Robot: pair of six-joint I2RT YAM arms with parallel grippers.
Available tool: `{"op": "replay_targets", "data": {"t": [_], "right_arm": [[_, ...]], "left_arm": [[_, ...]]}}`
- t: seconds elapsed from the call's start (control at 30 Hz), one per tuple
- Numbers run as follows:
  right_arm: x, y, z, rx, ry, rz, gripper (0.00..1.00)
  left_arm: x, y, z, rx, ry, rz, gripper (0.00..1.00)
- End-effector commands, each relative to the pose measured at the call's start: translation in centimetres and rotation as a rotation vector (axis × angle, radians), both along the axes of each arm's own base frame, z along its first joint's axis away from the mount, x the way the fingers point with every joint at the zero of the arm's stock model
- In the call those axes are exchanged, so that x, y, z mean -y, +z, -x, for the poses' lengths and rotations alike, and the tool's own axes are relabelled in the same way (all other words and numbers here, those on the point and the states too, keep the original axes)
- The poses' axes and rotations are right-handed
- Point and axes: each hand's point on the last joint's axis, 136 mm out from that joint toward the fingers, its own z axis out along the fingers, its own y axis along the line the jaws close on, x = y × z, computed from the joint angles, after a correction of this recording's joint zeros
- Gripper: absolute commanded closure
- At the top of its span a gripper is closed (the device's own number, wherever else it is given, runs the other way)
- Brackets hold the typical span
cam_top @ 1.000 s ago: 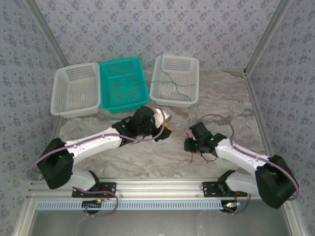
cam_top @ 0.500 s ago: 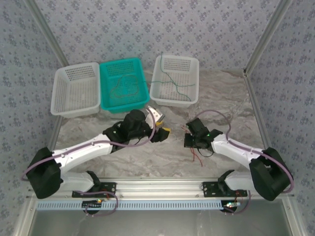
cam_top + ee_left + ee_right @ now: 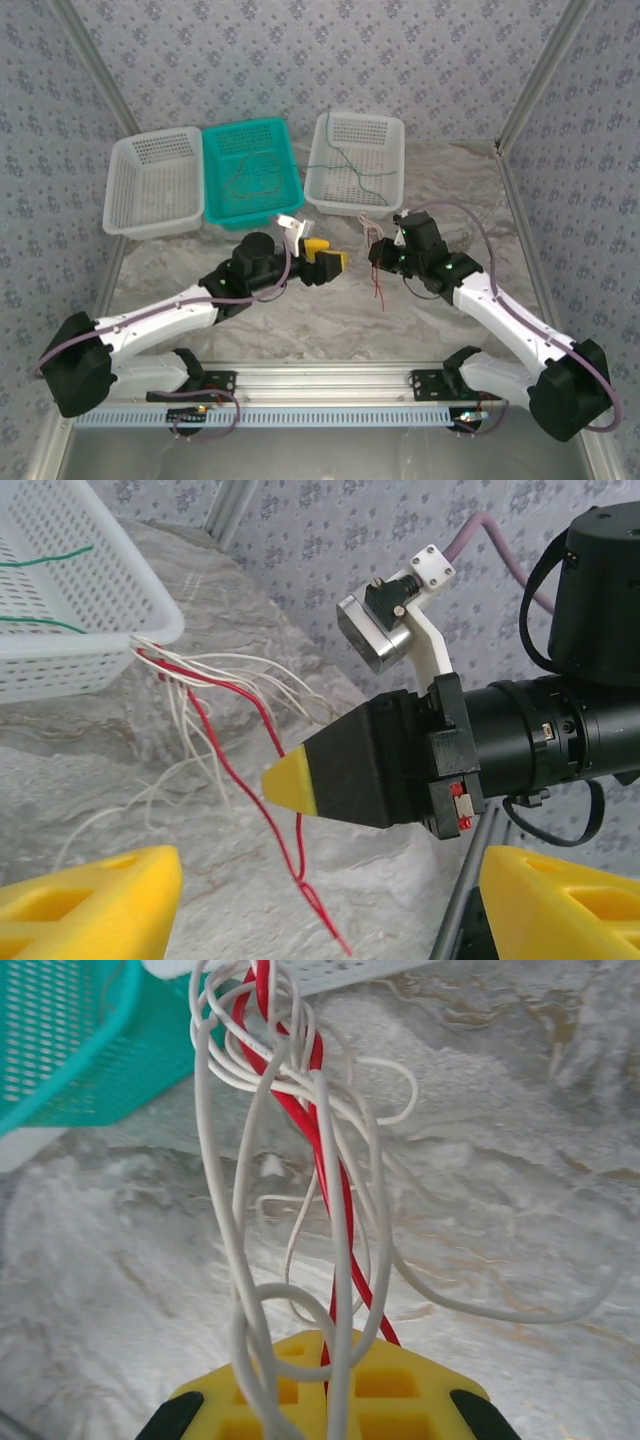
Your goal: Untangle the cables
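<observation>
Right wrist view: thin white and red wires (image 3: 320, 1160) looped and twisted together; from the top they read as a faint red thread.
Wires' place: dangling over the marbled bench (image 3: 300, 320), near the white perforated basket (image 3: 392, 205).
Right tool (image 3: 378, 255): clamped on that bundle, arm reaching forward.
Left tool (image 3: 325, 258): jaws spread wide, empty.

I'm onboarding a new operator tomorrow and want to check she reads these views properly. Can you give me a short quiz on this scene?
1. True or false: the left gripper is shut.
2. What colour is the wire in the right-hand white basket? A red, B green, C white.
3. Name the two colours of the cable bundle clamped in the right gripper.
Key: 1 false; 2 B; 3 red and white.
</observation>
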Motion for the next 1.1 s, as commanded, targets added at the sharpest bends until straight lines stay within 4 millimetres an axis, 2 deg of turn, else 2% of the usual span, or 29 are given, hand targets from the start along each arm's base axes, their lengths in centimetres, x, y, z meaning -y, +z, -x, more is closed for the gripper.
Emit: {"op": "replay_targets", "data": {"t": [0.0, 0.17, 0.23, 0.33, 0.43, 0.53, 0.67, 0.83, 0.97, 1.07], "right_arm": [[-1.3, 4.3, -0.5, 0.021, 0.010, -0.197, 1.00], [-1.8, 7.3, -1.0, 0.032, 0.031, -0.362, 1.00], [-2.0, 8.2, -1.1, 0.053, 0.055, -0.413, 1.00], [-2.4, 9.0, -0.9, 0.062, 0.085, -0.480, 1.00], [-2.6, 9.4, -0.7, 0.066, 0.100, -0.508, 1.00], [-2.5, 10.0, -0.6, 0.079, 0.102, -0.520, 1.00], [-2.7, 10.5, -0.1, 0.088, 0.130, -0.532, 1.00], [-2.3, 10.5, 0.1, 0.085, 0.119, -0.546, 1.00], [-2.3, 10.4, 0.0, 0.086, 0.117, -0.550, 1.00], [-2.3, 10.5, 0.0, 0.082, 0.117, -0.554, 1.00]], "left_arm": [[1.3, 0.9, 0.1, -0.065, -0.032, 0.122, 0.22], [2.4, -0.6, -1.6, -0.179, 0.016, 0.199, 0.27], [2.9, -1.2, -2.2, -0.247, 0.026, 0.230, 0.31], [4.2, -0.9, -2.5, -0.283, -0.009, 0.292, 0.36], [4.5, -1.4, -3.7, -0.331, 0.034, 0.355, 0.47], [4.8, -1.6, -4.6, -0.352, 0.062, 0.398, 0.53], [5.0, -0.8, -4.9, -0.332, 0.049, 0.461, 0.54], [5.0, 1.6, -3.7, -0.234, -0.034, 0.511, 0.50], [5.7, 2.3, -2.6, -0.187, -0.116, 0.500, 0.46], [5.6, 1.8, -2.9, -0.189, -0.096, 0.491, 0.44]]}}
